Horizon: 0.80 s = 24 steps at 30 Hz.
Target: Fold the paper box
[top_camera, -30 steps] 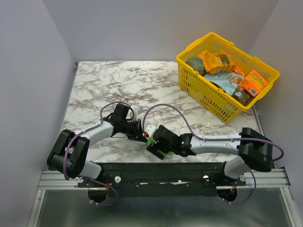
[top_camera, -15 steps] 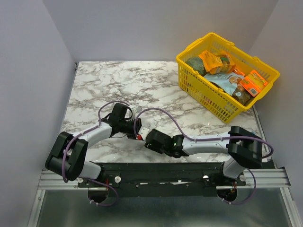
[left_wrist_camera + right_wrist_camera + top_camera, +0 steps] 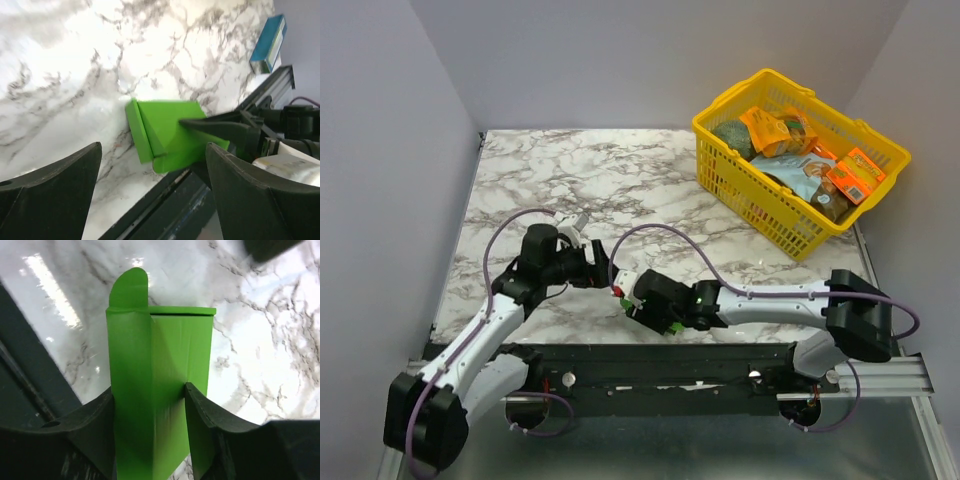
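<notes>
The green paper box is down at the near edge of the counter, right beside the dark rail that runs along the front. It's partly formed: one wall stands up along a crease, and a rounded flap sticks out past the far end. The right hand has it pinched, one finger on either side of the upright card. The left hand faces the box from the other side with its fingers spread wide, near the card but not touching it. From above, both hands are crowded close together and hide most of the green.

What worries me is how thin that card is. If the right hand squeezes harder, I'd guess the wall buckles somewhere other than along its crease. If the left hand pushes in at an angle, it may bend the rounded flap backward or twist the whole box out of the pinch. The edge is another risk, since a shove toward the rail could send the box off the counter. With the two hands this close, they might also knock into each other.
</notes>
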Motion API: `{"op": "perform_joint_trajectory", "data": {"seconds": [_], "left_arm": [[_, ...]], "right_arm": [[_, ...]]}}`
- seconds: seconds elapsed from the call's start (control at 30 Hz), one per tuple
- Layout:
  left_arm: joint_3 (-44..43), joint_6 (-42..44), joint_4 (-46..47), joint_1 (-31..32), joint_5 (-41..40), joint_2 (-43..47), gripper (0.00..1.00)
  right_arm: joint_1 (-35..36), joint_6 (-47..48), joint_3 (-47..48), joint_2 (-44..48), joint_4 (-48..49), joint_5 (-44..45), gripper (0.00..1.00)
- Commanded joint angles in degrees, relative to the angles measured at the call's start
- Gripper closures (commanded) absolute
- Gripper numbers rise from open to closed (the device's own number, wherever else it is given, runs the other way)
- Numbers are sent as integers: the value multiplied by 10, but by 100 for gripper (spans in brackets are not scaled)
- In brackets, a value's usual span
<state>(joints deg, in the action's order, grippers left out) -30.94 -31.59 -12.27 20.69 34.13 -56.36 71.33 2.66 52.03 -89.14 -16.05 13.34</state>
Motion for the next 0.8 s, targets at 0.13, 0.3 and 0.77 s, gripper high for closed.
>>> {"op": "perform_joint_trajectory", "data": {"seconds": [0.13, 0.3, 0.77], "left_arm": [[24, 28, 30, -8, -20, 173, 7], [25, 51, 102, -7, 144, 189, 7], [10, 125, 39, 27, 171, 138, 7]], "right_arm": [[-85, -14, 11, 67, -72, -285, 63], [-167, -10, 15, 104, -75, -467, 64], [-276, -1, 12, 115, -78, -607, 65]]}}
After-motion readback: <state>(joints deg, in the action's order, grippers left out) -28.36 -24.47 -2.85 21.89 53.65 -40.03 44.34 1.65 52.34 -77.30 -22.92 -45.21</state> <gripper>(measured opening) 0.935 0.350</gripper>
